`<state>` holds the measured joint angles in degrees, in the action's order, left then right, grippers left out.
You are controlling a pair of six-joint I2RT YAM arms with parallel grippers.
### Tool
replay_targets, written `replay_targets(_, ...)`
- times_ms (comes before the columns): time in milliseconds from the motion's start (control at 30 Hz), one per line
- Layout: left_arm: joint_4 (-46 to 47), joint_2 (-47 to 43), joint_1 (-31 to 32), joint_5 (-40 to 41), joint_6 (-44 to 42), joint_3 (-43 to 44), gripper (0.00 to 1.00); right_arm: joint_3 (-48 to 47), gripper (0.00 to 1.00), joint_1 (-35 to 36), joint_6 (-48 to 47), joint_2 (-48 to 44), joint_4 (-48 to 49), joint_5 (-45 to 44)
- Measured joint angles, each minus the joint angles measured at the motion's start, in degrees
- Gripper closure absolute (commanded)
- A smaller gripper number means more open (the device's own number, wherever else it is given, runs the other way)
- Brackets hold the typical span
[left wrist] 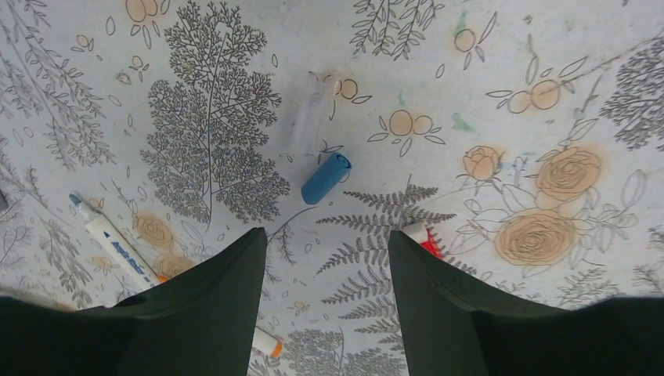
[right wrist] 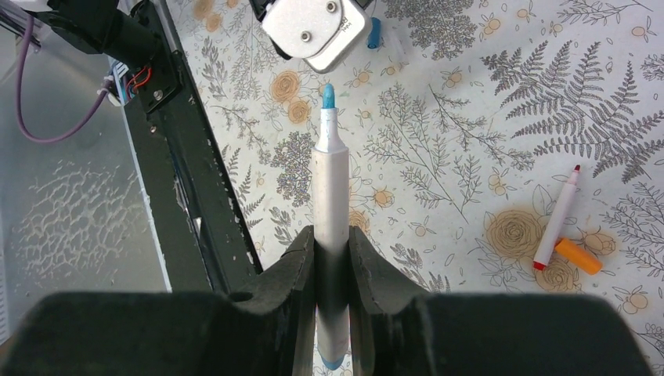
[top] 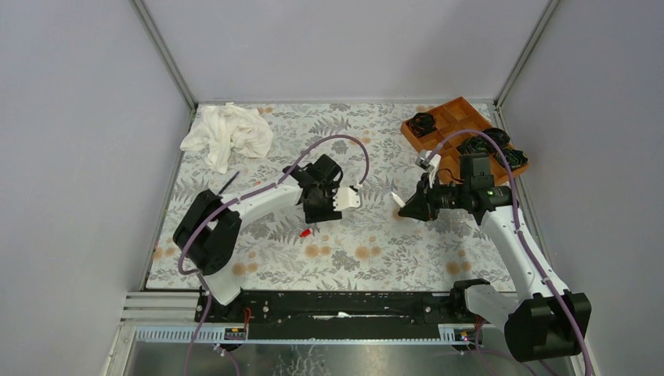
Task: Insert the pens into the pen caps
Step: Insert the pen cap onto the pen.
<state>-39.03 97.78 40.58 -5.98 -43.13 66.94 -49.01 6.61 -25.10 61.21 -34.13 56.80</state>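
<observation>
My left gripper point(left wrist: 325, 239) point(top: 315, 210) points down at the floral mat, open with nothing between its fingers. A blue pen cap point(left wrist: 326, 178) lies just beyond the fingertips, apart from them. Next to it lies a clear cap point(left wrist: 309, 117). A blue-tipped pen point(left wrist: 113, 243) lies to the left. A red-tipped pen point(left wrist: 423, 237) shows beside the right finger, and a pen with an orange end point(left wrist: 266, 342) lies under the left finger. My right gripper point(right wrist: 333, 243) point(top: 409, 206) is shut on a white pen point(right wrist: 330, 180), whose blue tip points at the left gripper. A red pen point(right wrist: 556, 219) and an orange cap point(right wrist: 578, 255) lie on the mat.
A crumpled white cloth point(top: 227, 133) sits at the back left. An orange tray point(top: 462, 117) with black rosette-shaped objects point(top: 423, 123) stands at the back right. A black rail point(top: 337, 305) runs along the table's near edge. Grey walls close in three sides.
</observation>
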Motion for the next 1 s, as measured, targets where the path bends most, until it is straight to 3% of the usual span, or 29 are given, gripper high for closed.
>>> replay_targets(333,-0.2,5.2,-3.7,-5.0,-8.9,1.5,0.37,0.0,1.0,-1.5,-0.2,-0.1,-0.8,1.5)
replay_targets(700,0.0,8.7,-4.0,-6.6,-11.9,2.9,0.44,-0.1,1.0,-2.1,-0.4,-0.1,-1.4,2.9)
replay_targets(867,0.4,9.7,-4.0,-6.7,-12.1,3.1,0.53,-0.7,1.0,-2.4,-0.6,-0.2,-1.6,3.4)
replay_targets(1000,0.5,10.0,-4.0,-7.0,-11.9,3.4,0.72,-0.7,1.0,-2.7,-0.7,-0.3,-1.8,4.2)
